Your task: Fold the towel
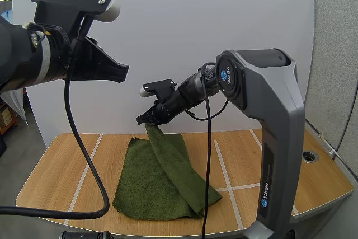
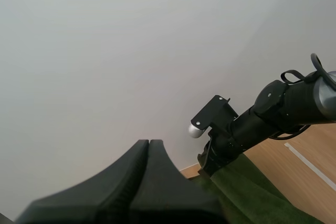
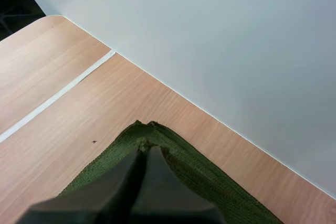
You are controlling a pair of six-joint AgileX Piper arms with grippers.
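Observation:
A dark green towel (image 1: pixel 159 180) lies on the wooden table (image 1: pixel 56 172), one corner pulled up into a strip toward the back. My right gripper (image 1: pixel 147 122) is shut on that raised corner above the towel's far edge; its fingers (image 3: pixel 142 174) pinch the green towel (image 3: pixel 194 171) between them. My left gripper (image 1: pixel 114 72) hangs high above the table's left side, away from the towel, its fingers (image 2: pixel 147 171) lying together as one dark wedge with nothing in them. The left wrist view shows the right gripper (image 2: pixel 210 163) holding the towel (image 2: pixel 252 195).
White tape lines (image 1: pixel 221 163) divide the table into sections. A white wall panel (image 1: pixel 168 37) stands right behind the table's back edge. A round hole (image 1: pixel 309 156) sits in the table at the far right. Bare wood lies left and right of the towel.

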